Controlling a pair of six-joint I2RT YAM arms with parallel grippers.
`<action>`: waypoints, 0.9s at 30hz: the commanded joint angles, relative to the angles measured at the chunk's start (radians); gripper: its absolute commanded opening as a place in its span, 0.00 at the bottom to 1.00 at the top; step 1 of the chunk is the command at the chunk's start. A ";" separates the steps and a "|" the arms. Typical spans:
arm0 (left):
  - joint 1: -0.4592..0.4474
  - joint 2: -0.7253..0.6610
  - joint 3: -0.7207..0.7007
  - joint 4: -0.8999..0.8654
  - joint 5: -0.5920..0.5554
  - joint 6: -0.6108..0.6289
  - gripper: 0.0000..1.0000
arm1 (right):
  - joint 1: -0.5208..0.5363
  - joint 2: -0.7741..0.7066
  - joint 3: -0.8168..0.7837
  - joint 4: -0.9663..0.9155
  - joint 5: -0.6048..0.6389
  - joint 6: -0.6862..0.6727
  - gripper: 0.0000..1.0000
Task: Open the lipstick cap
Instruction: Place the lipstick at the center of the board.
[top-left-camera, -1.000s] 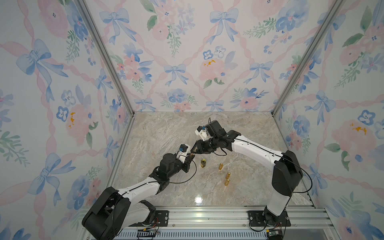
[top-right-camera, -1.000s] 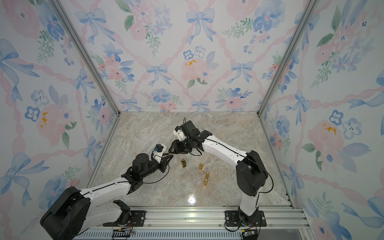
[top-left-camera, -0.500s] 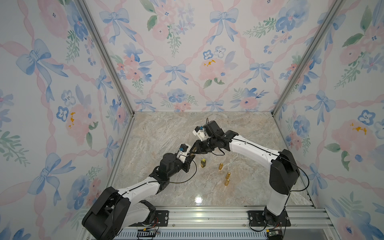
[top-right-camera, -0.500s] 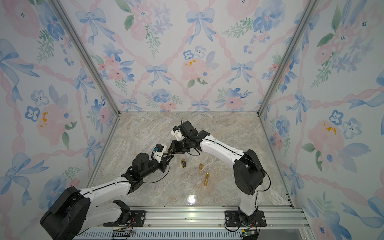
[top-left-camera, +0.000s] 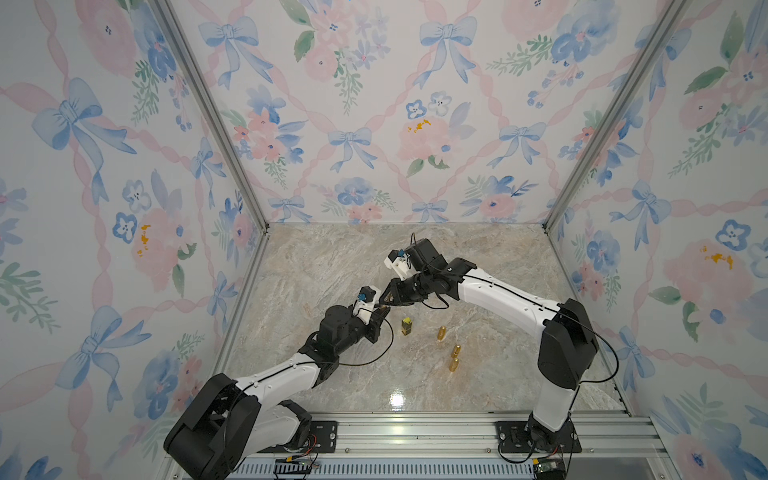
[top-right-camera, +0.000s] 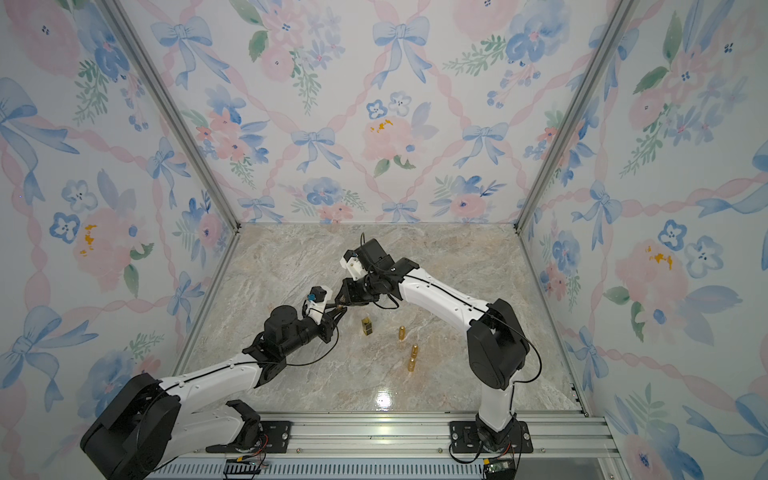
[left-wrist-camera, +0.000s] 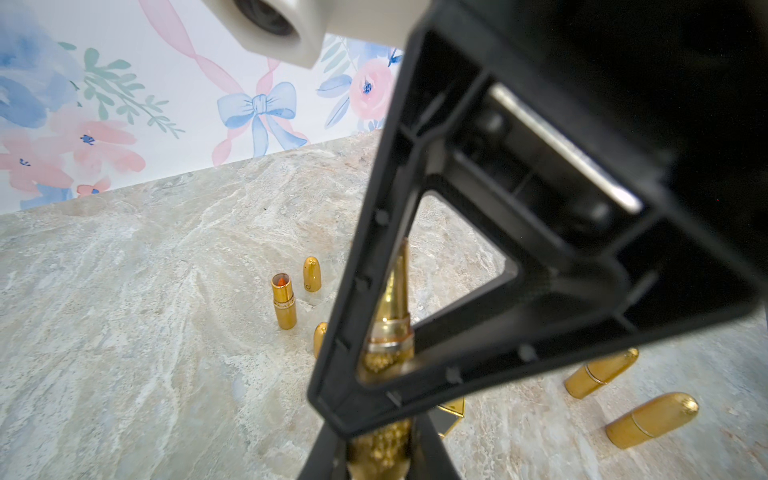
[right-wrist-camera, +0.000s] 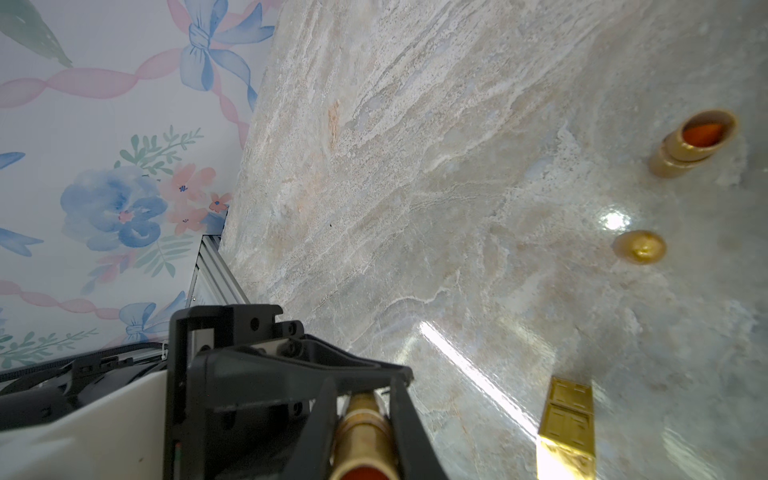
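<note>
R gripper (right-wrist-camera: 368, 401) clenched on gold lipstick (right-wrist-camera: 360, 440), red inside its cut-off end; other end hidden in L gripper (left-wrist-camera: 378, 446), can't tell if gripped.

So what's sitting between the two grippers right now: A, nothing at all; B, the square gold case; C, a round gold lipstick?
C: a round gold lipstick spans from the right gripper, shut on it, to the left gripper, while the square gold case stands apart on the table.
</note>
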 joint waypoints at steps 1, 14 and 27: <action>0.003 -0.012 0.000 0.000 -0.031 -0.010 0.41 | -0.008 0.009 0.044 -0.043 0.101 -0.035 0.16; 0.004 -0.122 -0.093 -0.013 -0.224 -0.105 0.72 | 0.016 0.124 0.118 -0.045 0.409 -0.118 0.16; 0.004 -0.136 -0.123 -0.023 -0.316 -0.131 0.96 | 0.073 0.274 0.137 0.089 0.550 -0.196 0.16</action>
